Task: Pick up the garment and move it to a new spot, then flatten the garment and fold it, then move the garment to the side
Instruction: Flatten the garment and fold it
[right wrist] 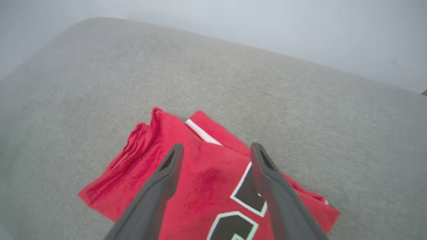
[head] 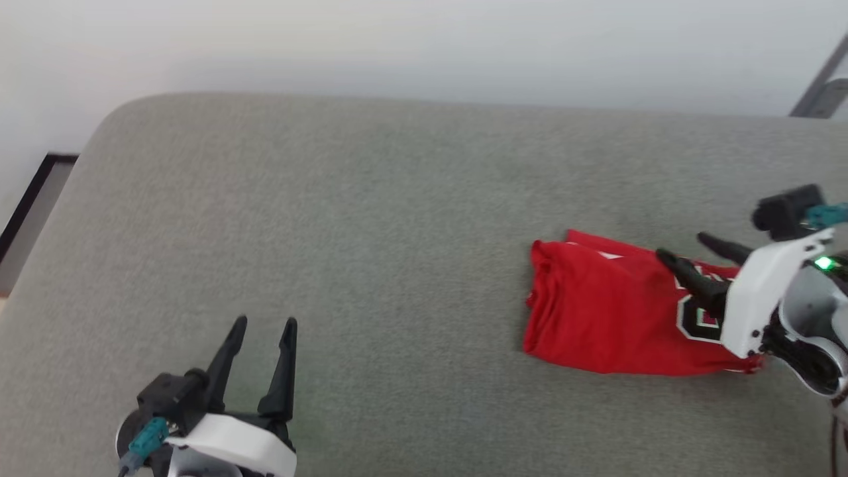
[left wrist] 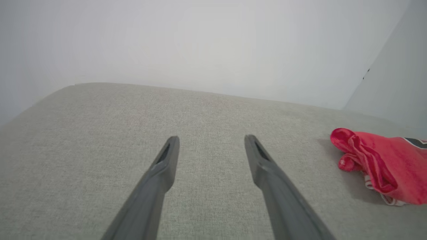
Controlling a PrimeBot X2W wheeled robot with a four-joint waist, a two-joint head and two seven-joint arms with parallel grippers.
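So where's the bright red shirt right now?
The folded bright red jersey shirt lies on the grey fabric surface at the head view's right, under the open right gripper.

The right hand (head: pixel 682 246) hides the right end of the garment (head: pixel 596 318), whose print (head: pixel 689 326) cannot be read whole.

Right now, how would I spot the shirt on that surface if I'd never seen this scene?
Start at the wide grey cushion before the pale wall. On its right side, just beneath the open right gripper, lies a folded shirt. It is bright red with black-and-white numbers, unlike the plain grey cloth and dark fingers near it.
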